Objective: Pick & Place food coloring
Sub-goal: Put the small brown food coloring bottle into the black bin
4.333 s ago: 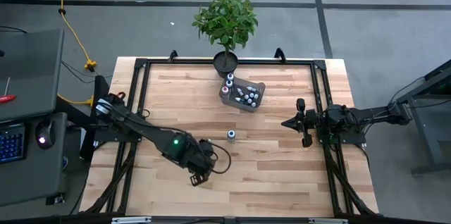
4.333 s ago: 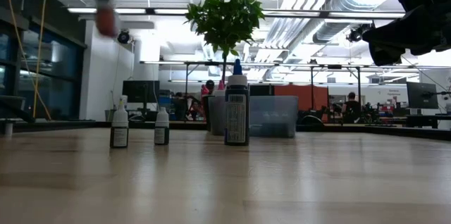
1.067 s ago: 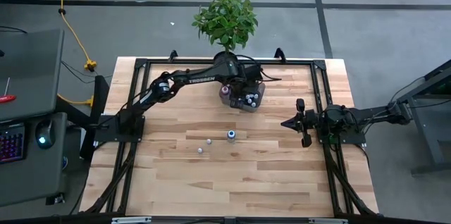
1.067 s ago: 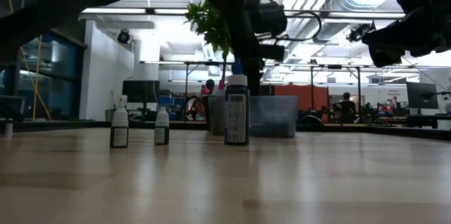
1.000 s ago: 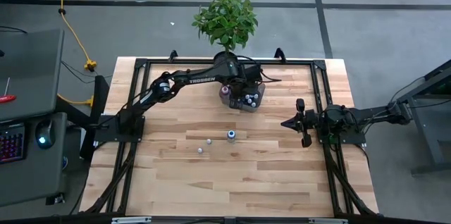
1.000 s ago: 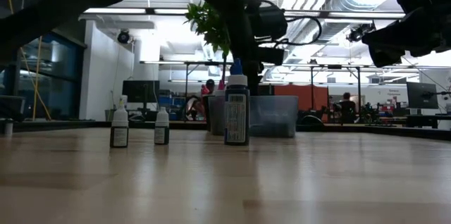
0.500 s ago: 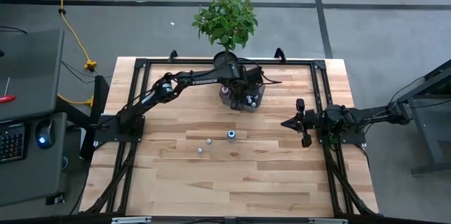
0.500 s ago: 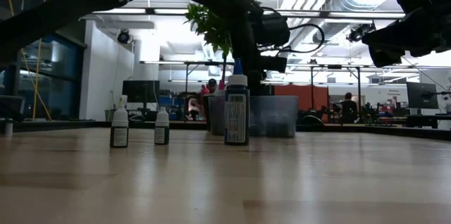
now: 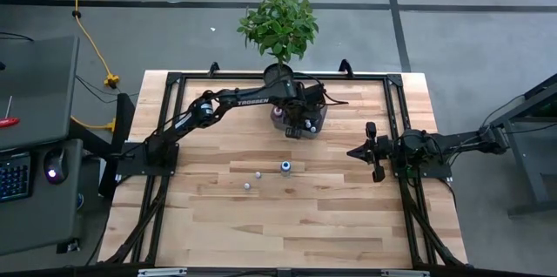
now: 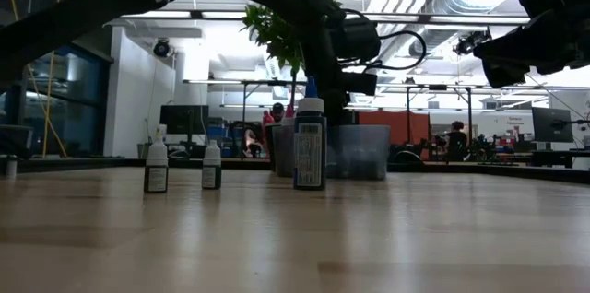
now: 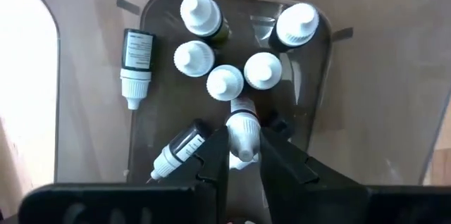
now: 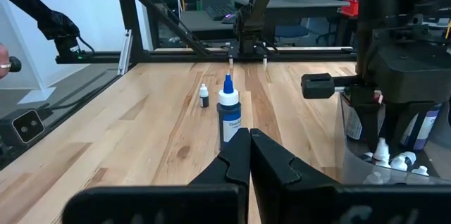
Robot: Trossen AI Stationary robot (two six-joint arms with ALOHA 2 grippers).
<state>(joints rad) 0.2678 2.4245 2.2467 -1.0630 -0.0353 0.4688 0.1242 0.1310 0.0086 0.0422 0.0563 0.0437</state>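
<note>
Food coloring bottle (image 11: 243, 134) sits between the left tool's (image 11: 243, 155) narrow fingers over the bin (image 11: 137, 90), so we judge a pick or drop there. Right tool (image 12: 249, 155) waits shut near the table (image 9: 348, 225) edge.

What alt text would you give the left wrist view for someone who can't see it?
The left gripper holds a white-capped food coloring bottle over the clear plastic bin. In the bin, five bottles stand upright and two lie on their sides, on a wooden table.
</note>
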